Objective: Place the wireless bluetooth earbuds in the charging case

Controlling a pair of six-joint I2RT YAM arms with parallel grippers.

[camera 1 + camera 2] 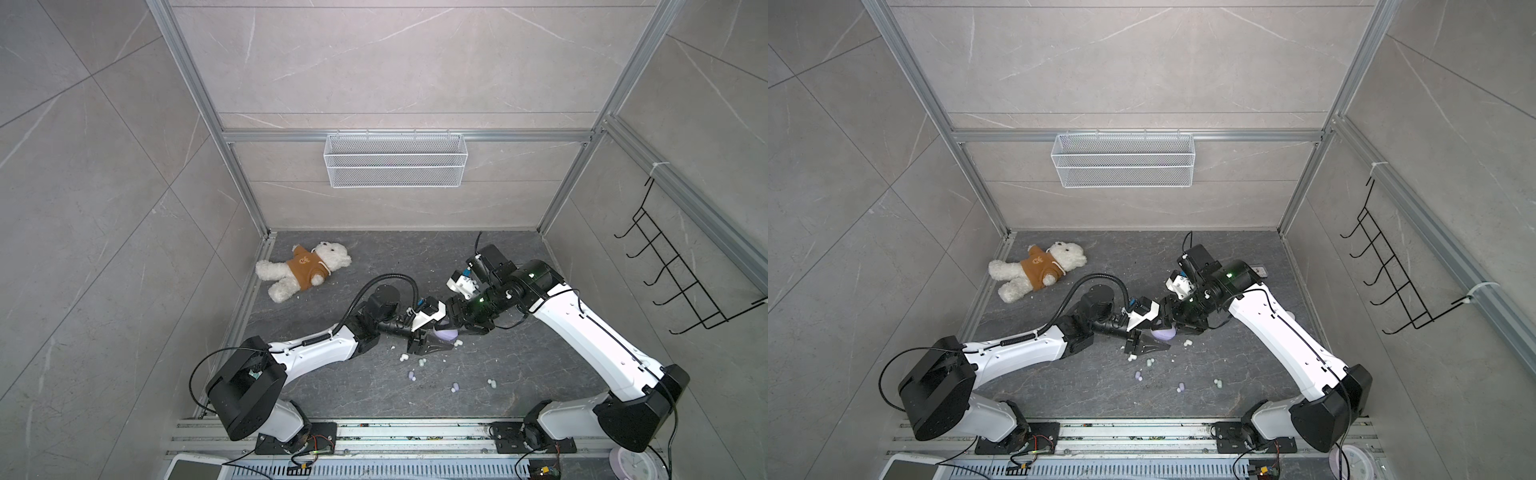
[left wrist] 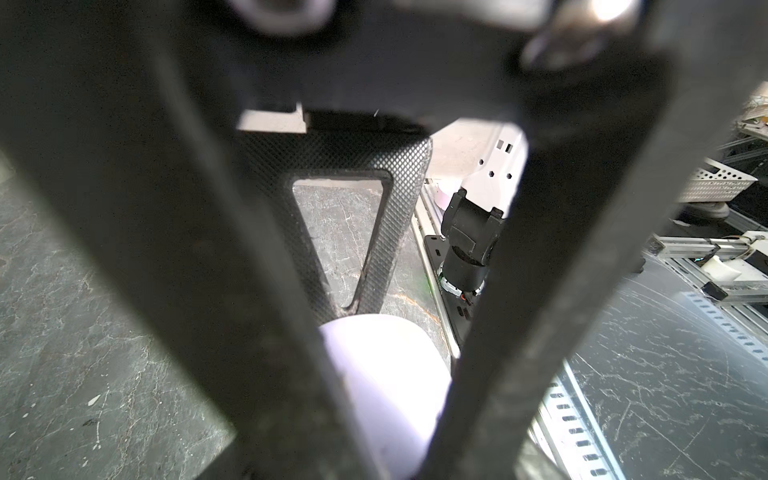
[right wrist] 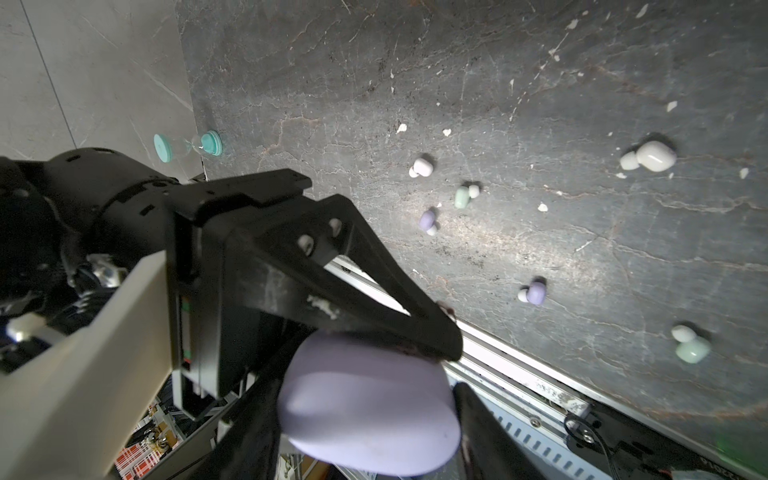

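In both top views the right gripper (image 1: 453, 327) is holding the lilac charging case (image 1: 445, 333) at the middle of the dark table (image 1: 519, 374). The left gripper (image 1: 440, 345) is nosing against the case, and six wireless bluetooth earbuds (image 1: 454, 388) are lying loose nearby. In the left wrist view the case is sitting blurred between the left fingers (image 2: 249, 291), though I cannot tell whether they are squeezing it. In the right wrist view the right fingers (image 3: 486, 432) are clamping the case from both sides while one left finger is resting on top.

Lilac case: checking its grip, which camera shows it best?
The right wrist view: the case looms large and sharp. The left wrist view gives only a blurred patch; both top views show a mere sliver.
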